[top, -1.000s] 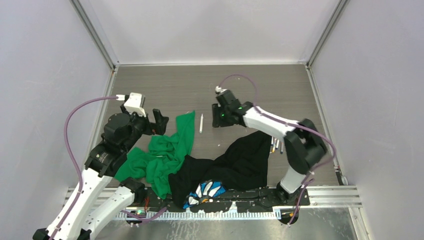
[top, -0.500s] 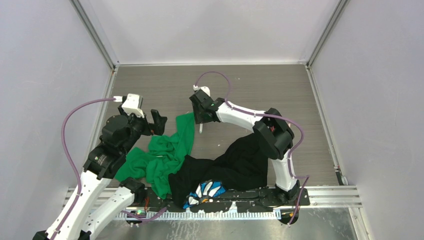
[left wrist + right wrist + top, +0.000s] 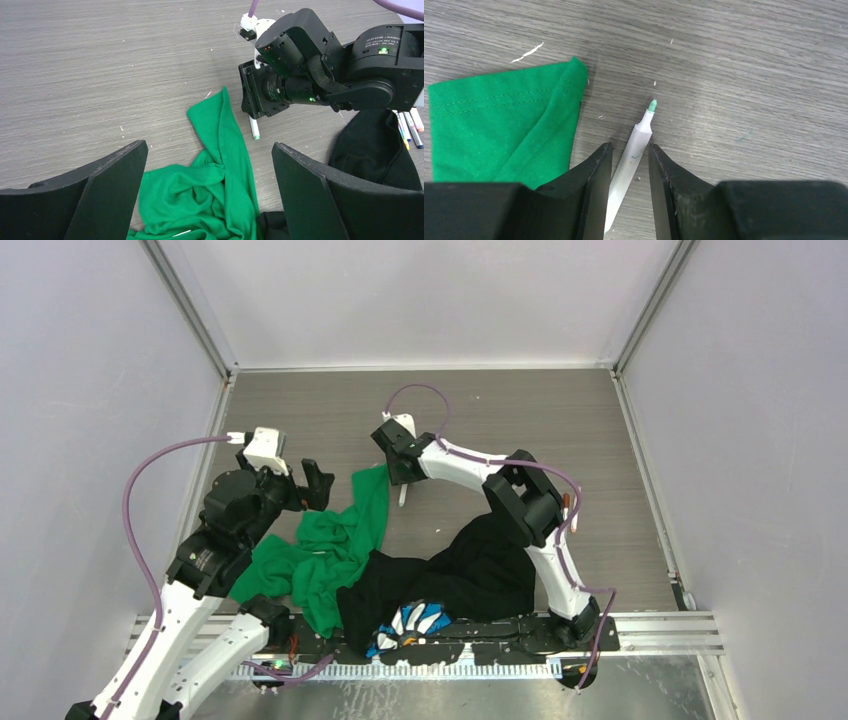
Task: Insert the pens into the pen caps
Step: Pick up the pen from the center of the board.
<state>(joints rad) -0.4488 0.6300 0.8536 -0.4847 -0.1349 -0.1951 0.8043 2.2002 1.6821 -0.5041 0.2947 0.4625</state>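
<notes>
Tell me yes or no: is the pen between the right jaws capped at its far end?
No, the pen shows a bare green nib with no cap on it.

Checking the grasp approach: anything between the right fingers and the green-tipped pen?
Nothing visible. The pen lies on bare table, already between the right gripper's fingers. The green cloth's corner lies beside one finger, outside the gap and apart from the pen.

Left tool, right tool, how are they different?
The left tool gapes wide with nothing between its fingers; the right tool is narrow, fingers either side of a white pen. The left is up off the table; the right is down at it. Both have black fingers.
</notes>
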